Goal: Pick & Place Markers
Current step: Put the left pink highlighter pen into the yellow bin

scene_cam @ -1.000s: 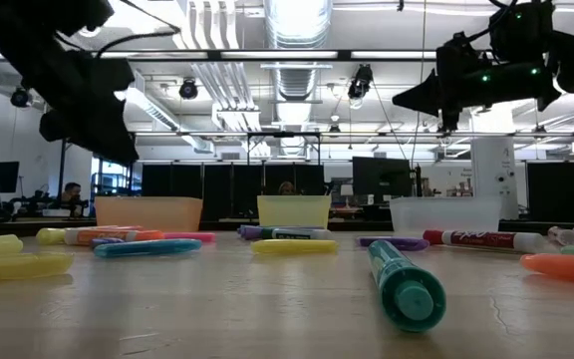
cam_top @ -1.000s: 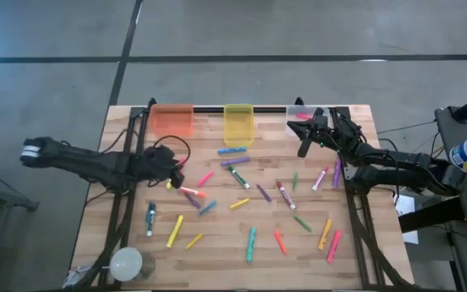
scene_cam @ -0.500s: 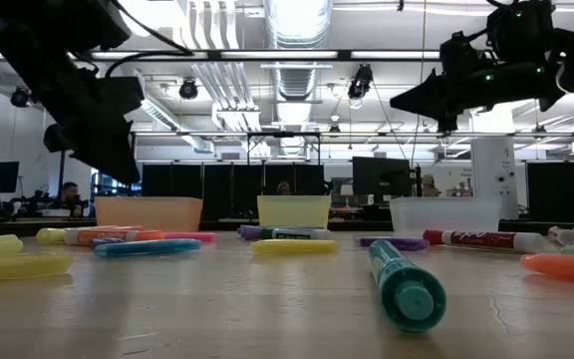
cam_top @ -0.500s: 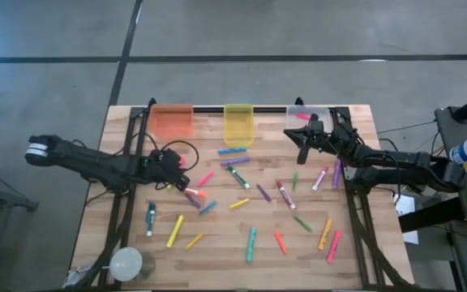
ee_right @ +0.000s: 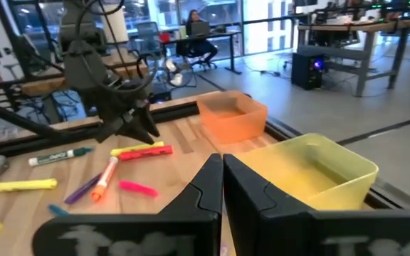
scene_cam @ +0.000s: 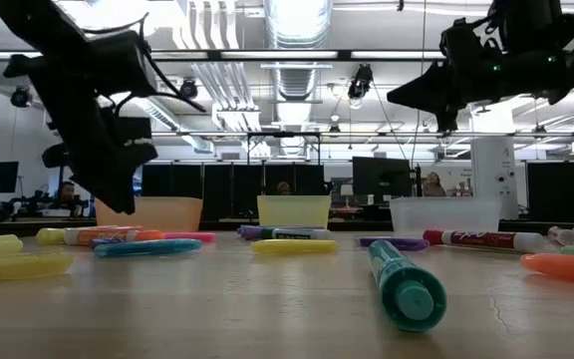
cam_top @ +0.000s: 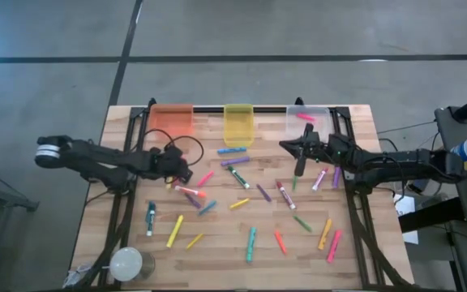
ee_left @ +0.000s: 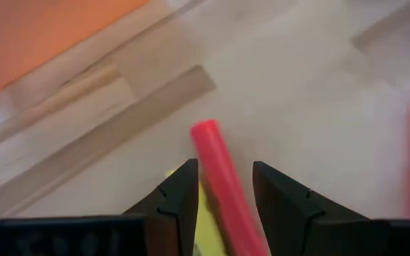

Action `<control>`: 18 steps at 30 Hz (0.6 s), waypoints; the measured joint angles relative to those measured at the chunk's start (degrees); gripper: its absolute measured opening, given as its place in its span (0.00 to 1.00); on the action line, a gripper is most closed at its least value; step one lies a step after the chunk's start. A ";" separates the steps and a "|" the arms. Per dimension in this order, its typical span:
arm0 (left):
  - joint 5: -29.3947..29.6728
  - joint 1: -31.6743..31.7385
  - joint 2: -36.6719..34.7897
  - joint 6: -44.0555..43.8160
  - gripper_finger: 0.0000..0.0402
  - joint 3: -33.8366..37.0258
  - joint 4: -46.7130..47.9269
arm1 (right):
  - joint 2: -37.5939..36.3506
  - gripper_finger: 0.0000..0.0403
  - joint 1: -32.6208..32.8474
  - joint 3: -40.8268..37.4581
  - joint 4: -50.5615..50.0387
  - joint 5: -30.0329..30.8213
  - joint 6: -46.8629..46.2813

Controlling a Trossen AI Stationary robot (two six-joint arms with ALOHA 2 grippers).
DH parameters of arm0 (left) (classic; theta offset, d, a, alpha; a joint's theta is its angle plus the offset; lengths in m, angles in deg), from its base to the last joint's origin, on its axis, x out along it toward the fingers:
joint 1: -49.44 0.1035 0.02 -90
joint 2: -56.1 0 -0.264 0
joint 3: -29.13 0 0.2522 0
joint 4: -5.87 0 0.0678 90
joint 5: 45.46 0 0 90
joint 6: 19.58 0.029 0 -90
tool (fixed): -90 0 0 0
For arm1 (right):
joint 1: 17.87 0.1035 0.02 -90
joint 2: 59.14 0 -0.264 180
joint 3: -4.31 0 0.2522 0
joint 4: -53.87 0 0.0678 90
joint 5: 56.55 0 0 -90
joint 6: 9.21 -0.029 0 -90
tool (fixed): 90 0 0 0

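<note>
The left claw (cam_top: 178, 173) hangs low over the bench (cam_top: 217, 251), on the left side in front of the orange bin (cam_top: 173, 120). Its fingers (ee_left: 180, 203) are partly open. In the left wrist view a pink-red marker (ee_left: 219, 174) lies between them on the wood, its blunt end poking out past the fingertips, with a yellow marker (ee_left: 203, 227) lying just beside it under the same gap. Whether either finger touches the pink-red marker cannot be told. From above, this pair shows as a short pink and yellow streak just in front of the claw, close to an orange marker (cam_top: 199, 195) and a purple one (cam_top: 191, 199).

The right claw (cam_top: 300, 151) is up in the air over the back right part of the bench, in front of the clear bin (cam_top: 308, 120), its fingers (ee_right: 208, 181) pressed together and holding nothing. A pink marker (cam_top: 305, 117) lies inside the clear bin.

The rest of the markers lie scattered over the bench: a blue one (cam_top: 232, 150) just in front of the yellow bin (cam_top: 238, 123), a red one (cam_top: 285, 196) near the middle, a teal one (cam_top: 250, 243) toward the front, and yellow ones (cam_top: 175, 231) at front left. A round whitish object (cam_top: 126, 264) sits at the front left corner.
</note>
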 joint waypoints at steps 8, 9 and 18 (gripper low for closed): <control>-2.07 5.39 1.28 5.04 0.32 0.00 -3.29 | 0.00 0.02 2.67 -0.02 -0.40 3.03 1.28; -2.19 5.94 1.27 5.32 0.32 0.00 -3.61 | 0.00 0.02 2.67 -0.02 -0.40 3.16 1.28; -5.25 8.28 4.49 5.16 0.32 0.00 -5.11 | 0.00 0.02 2.72 -0.02 -0.79 4.22 1.02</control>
